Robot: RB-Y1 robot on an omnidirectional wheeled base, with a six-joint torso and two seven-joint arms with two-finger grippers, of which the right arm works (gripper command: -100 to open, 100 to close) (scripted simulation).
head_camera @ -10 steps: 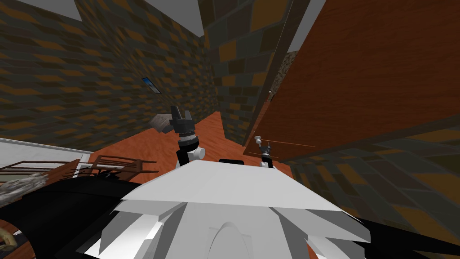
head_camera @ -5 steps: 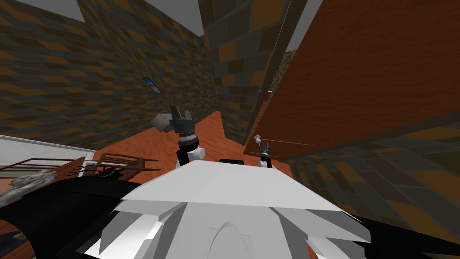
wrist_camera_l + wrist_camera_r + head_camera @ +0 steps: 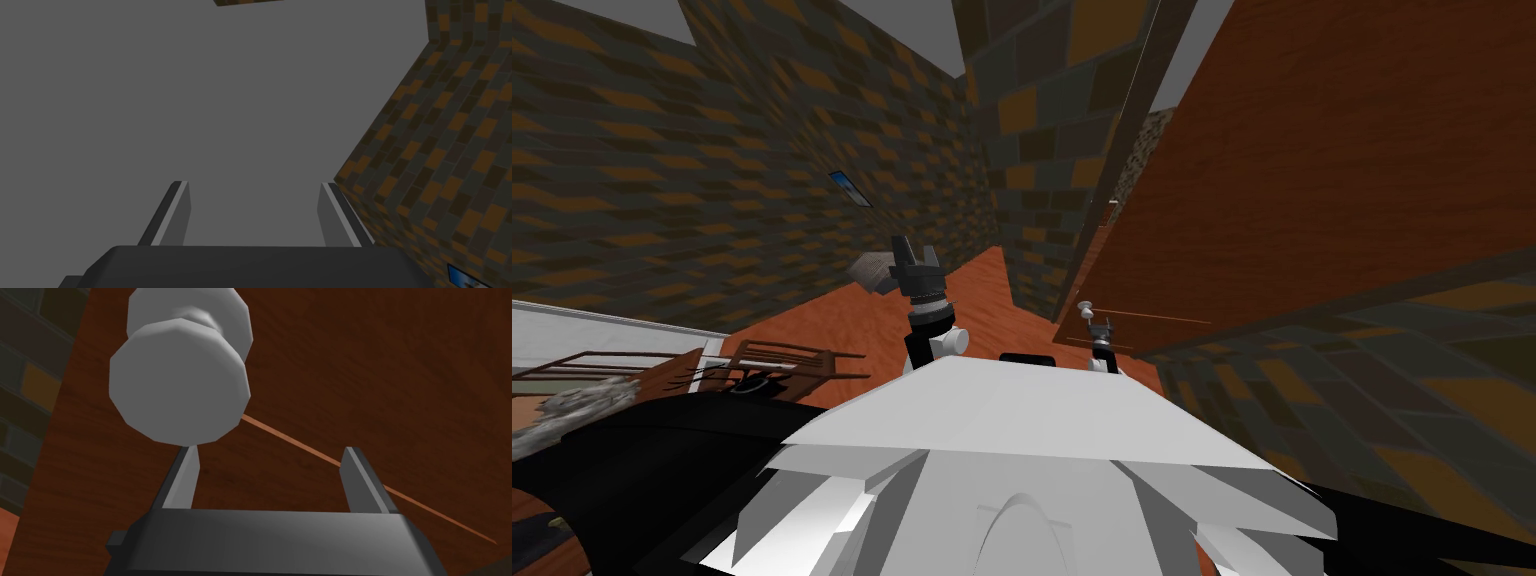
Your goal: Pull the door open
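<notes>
The right claw (image 3: pixel 270 450), fingers spread, is being held just below the pale knob (image 3: pixel 180 383) on the brown door (image 3: pixel 375 363), which should be being centred between them before squeezing and pulling.

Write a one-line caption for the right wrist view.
Right gripper, fingers open, faces a brown door; the pale grey knob sits just beyond one fingertip, not yet between them.

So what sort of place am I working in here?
Probably an indoor hallway or room corner in a house: a reddish-brown wooden door with a pale knob, brick-pattern walls, and a wooden floor.
</notes>
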